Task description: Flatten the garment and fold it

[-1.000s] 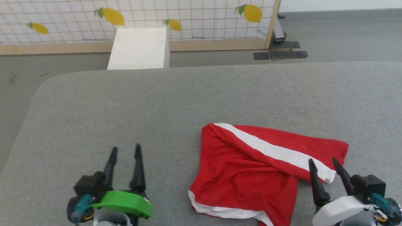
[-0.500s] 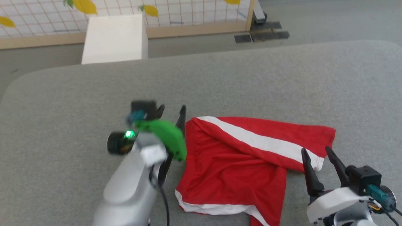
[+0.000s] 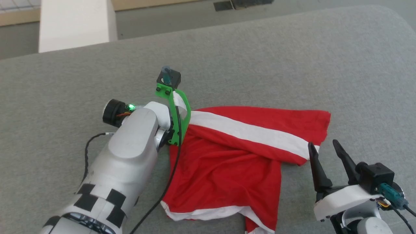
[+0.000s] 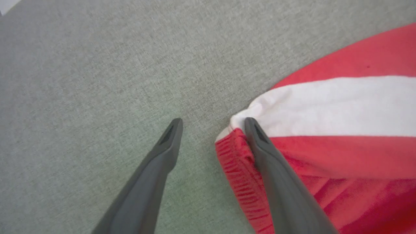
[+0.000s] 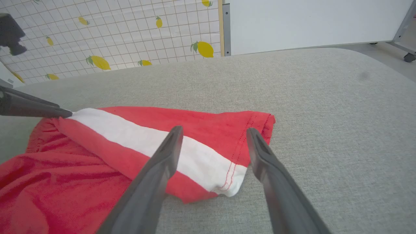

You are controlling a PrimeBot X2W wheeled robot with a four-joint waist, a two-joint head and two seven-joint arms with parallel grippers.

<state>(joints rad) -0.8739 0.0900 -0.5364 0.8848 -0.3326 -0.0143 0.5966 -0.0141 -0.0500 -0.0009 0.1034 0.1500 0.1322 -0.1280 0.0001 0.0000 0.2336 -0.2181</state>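
As the left gripper straddles the garment's waistband corner and the right gripper hovers by its hem, both apart, best pinch deep, then pull outward.

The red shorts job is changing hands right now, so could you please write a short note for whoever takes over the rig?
Left hand: open, straddling the waistband corner at the white stripe's end; nothing gripped.
Right hand: open, poised by the leg hem corner, holding nothing.
Garment: rumpled on the grey table, striped side folded over the rest.
Done: hands positioned only.
Left: grip both corners, pull flat, then fold.
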